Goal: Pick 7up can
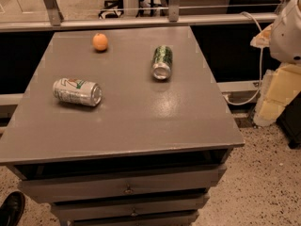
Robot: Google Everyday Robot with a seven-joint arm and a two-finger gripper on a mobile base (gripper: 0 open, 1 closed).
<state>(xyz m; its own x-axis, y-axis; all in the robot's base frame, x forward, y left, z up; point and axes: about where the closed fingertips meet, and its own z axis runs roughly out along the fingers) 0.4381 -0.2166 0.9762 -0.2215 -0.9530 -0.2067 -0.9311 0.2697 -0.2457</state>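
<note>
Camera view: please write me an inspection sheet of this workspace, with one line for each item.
surface: flat grey top of a drawer cabinet, with three things on it.
job's things: pale silver-white 7up can lies on its side near the left edge, with nothing touching it.
clutter: dark green patterned can lies on its side, right of centre towards the back; round orange fruit sits at the back left. All three are apart.
grippers: gripper hangs beyond the table's right edge, far from both cans.
cables: white cable loops down beside the right edge.
surroundings: speckled floor; black shoe at the lower left corner.
</note>
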